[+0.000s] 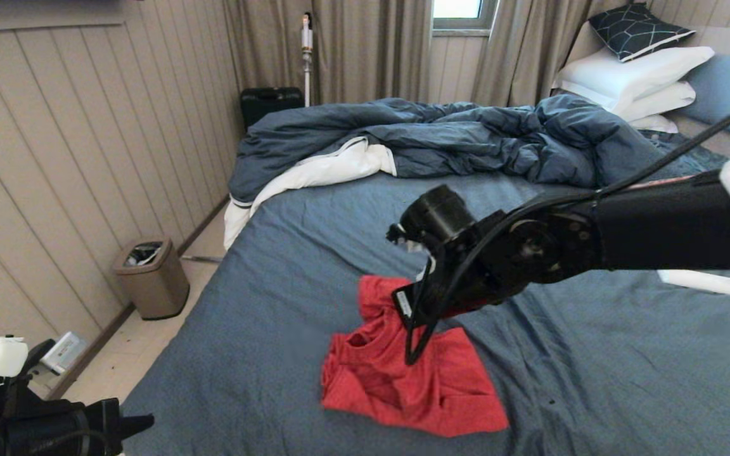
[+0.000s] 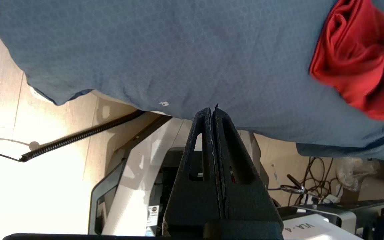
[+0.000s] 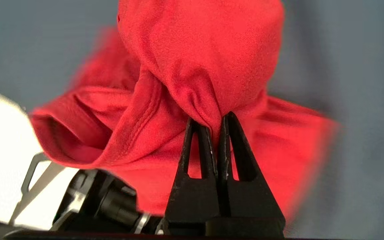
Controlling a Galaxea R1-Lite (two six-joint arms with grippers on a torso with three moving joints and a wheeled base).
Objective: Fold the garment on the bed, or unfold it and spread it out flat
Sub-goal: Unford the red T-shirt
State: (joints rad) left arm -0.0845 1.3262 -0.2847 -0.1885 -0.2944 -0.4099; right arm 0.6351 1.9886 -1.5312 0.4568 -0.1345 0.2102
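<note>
One gripper is working: the right gripper [image 3: 216, 125], at the head view's centre, has its fingers pinched on a fold of the red T-shirt [image 1: 409, 373], which lies crumpled low-centre on the bed [image 1: 263, 304]. The left gripper [image 2: 213, 111], fingers pressed together and empty, waits at the lower-left corner, so the shirt lies toward its right.

walls: beige vertical panelling [image 1: 54, 158] | floor: pale wood-look [image 1: 143, 342] | bin [image 1: 151, 277] by wall | grey-brown curtains [image 1: 365, 47] | daylit window [image 1: 460, 12] | dark suitcase [image 1: 271, 102]
</note>
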